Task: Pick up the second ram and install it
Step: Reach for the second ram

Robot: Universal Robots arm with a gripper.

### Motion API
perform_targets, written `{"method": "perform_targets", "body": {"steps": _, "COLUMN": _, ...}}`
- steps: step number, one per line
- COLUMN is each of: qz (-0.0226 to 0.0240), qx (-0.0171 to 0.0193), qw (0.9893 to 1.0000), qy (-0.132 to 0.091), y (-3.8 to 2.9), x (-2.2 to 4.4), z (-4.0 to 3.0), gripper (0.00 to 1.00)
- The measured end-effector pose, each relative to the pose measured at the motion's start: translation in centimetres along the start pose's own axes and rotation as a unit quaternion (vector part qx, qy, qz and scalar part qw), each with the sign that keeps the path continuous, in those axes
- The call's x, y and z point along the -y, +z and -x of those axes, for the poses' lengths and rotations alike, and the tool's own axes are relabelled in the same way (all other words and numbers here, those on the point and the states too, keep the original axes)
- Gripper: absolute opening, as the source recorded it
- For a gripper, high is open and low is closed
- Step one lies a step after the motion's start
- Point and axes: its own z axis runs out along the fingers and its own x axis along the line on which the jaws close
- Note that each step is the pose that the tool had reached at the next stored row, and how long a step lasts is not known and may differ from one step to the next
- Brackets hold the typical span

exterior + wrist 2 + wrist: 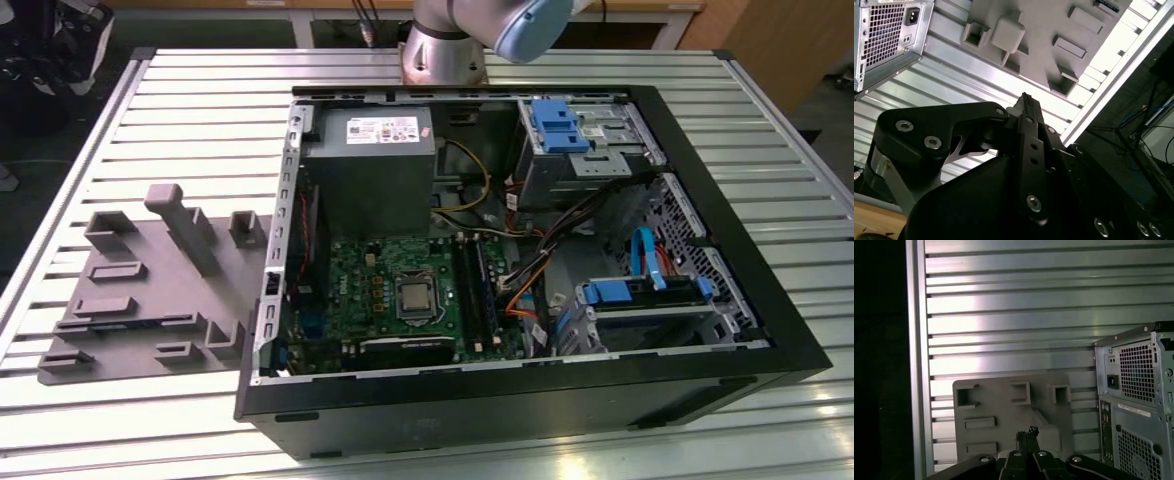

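power supply label (382, 129) too small; no text legible

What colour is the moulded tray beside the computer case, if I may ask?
Plain grey; the tray shows best in the exterior view.

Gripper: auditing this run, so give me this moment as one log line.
gripper shut, empty | over grey tray | computer case open beside tray

There is one open computer case (534, 400) on one metal counter (200, 100). In the case are one green board (387, 290), one grey power box (367, 170) and two blue holders (554, 125). There is one grey tray (147, 290) with many raised blocks. There is one robot arm (454, 40), and it has one end effector (1027, 432).
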Motion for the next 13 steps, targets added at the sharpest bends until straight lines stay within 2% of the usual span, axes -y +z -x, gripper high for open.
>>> {"method": "perform_targets", "body": {"steps": 13, "qz": 0.0000, "qx": 0.0000, "qw": 1.0000, "qy": 0.000, "y": 0.10, "x": 0.20, "z": -1.32, "gripper": 0.11}}
